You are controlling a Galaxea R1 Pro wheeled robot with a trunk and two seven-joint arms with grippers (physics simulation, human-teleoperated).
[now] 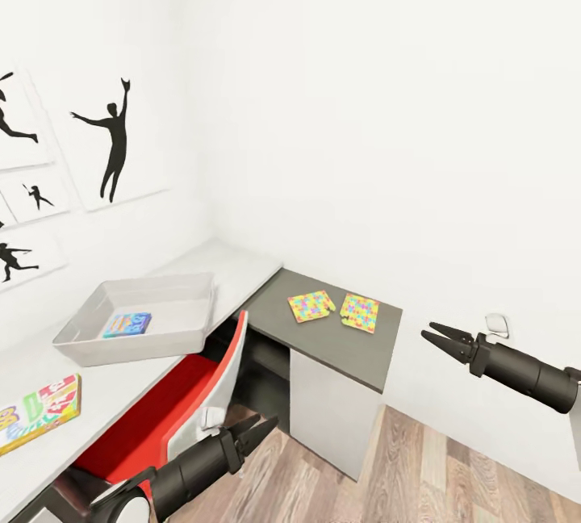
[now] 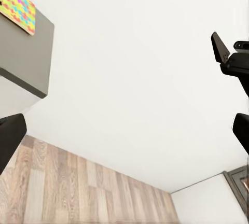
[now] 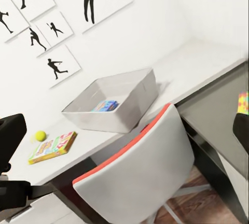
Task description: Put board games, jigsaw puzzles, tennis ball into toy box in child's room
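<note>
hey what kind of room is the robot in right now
Most likely a child's bedroom or playroom corner: baseball-player silhouette pictures hang on the white wall, a corner desk holds colourful jigsaw puzzles and a board game, and a grey toy box sits there too.

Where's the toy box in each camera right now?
Head view: toy box at lower left on the pale desk, a small blue game inside.
Right wrist view: centre, behind the chair.
Left wrist view: not in it.
Shared landmark: the chair.
</note>
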